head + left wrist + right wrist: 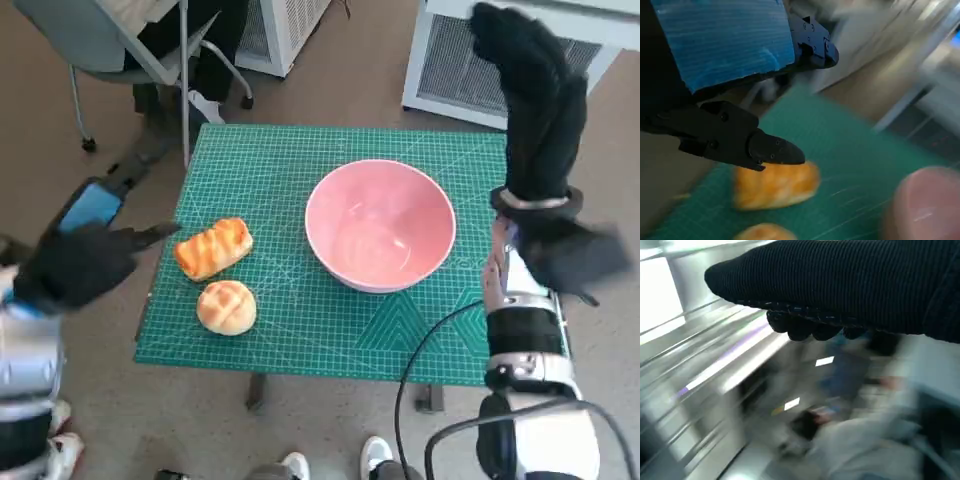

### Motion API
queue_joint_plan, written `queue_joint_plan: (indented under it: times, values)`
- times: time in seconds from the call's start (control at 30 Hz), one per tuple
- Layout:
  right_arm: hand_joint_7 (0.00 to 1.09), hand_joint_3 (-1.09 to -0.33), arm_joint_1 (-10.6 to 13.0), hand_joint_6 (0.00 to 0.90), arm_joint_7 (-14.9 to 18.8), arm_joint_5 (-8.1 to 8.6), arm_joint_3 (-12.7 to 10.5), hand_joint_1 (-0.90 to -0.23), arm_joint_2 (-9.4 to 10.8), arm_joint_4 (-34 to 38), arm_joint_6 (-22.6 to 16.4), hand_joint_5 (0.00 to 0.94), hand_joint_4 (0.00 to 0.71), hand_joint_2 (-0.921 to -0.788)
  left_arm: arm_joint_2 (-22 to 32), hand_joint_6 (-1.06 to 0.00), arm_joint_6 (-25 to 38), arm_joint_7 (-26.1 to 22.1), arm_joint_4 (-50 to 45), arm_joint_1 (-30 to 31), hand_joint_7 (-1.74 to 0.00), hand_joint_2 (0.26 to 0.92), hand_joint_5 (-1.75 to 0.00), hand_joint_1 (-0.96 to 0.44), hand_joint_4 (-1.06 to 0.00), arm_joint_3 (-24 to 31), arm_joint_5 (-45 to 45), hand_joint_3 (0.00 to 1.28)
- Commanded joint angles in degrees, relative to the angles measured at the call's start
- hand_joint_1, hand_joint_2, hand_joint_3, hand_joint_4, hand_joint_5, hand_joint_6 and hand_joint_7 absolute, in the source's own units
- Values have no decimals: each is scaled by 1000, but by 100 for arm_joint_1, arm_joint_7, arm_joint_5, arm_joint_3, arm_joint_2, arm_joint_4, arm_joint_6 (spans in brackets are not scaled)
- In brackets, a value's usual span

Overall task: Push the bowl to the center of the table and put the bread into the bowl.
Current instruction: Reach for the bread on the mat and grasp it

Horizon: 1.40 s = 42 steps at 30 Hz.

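**One bowl, two breads, two empty hands**

There is one table (300,330). A green mat (290,170) covers its top.

There is one bowl (380,225). It is pink and round and has nothing in it. It sits on the mat, a bit to the right of the middle. In the left wrist view the bowl (922,205) is a blurry pink shape.

There are two arms, and each has one hand. The right hand (535,105) is in a black glove. It is raised up past the right edge of the table, near the bowl but not touching it. It holds nothing. In the right wrist view the glove (840,285) is a dark band, with fingertips (800,327) curled under it. I cannot tell if the hand is open or closed.

The left hand (80,260) is black with blue tape. It is by the left edge of the table. Its fingers (740,140) are spread apart and it holds nothing.

There are two breads. The long bread (212,247) lies on the left part of the mat, well apart from the bowl. The left hand's fingers point at it but do not touch it. The round bread (227,307) lies just beside the long one, nearer the robot.
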Motion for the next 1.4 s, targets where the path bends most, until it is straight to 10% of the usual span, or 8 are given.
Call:
queue_joint_plan:
  times: [0.03,1.2,1.4]
  values:
    - [623,-783,463,64,54,-236,149,-563,-202,-421,-53,13,307,-921,30,-298,74,-163,288,-320,-58,864,0,-507,-159,-520,351,1]
    - [687,-774,902,-1,-285,-370,326,-555,-155,-959,425,1,279,-921,-1111,-298,-13,-346,3402,-1673,-16,876,-1,-558,-136,-2166,1389,0]
    - [681,-773,943,-1,-322,-374,335,-556,-182,-1017,451,1,280,-921,-1315,-358,-67,-147,3906,-1760,-38,882,-50,-555,-272,-2230,1448,1]
